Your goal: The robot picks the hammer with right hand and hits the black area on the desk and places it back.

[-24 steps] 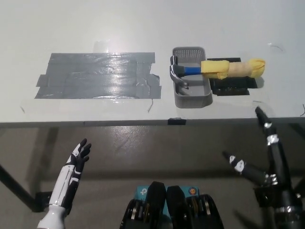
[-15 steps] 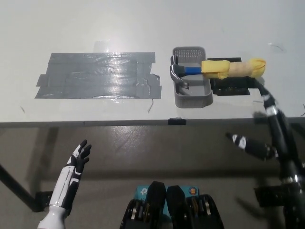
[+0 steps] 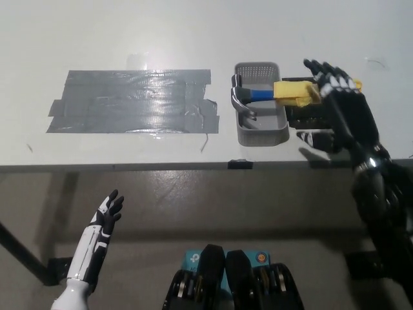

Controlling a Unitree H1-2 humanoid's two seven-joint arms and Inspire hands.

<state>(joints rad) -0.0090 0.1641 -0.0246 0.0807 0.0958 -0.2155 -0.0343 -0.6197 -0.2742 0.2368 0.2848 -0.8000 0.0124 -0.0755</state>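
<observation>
Head view: black right hand [image 3: 342, 103] open, fingers spread above the hammer [image 3: 290, 92] handle; white left hand [image 3: 103, 219] open, low beside desk [image 3: 129, 39].

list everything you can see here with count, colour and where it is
desk: one, white, fills the upper half of the head view
black area: one patch of dark grey-black tape, glossy, on the desk left of centre
basket: one, grey, perforated, on the desk just right of the tape
hammer: one, metal head inside the basket, blue neck, handle wrapped in yellow padding reaching out to the right over the basket rim
black pad: one, on the desk right of the basket, under the handle
floor: grey-brown, below the desk edge
left hand: one, white, lower left below the desk edge, open, resting
right hand: one, black, open, fingers spread over the hammer's padded handle, not closed on it
</observation>
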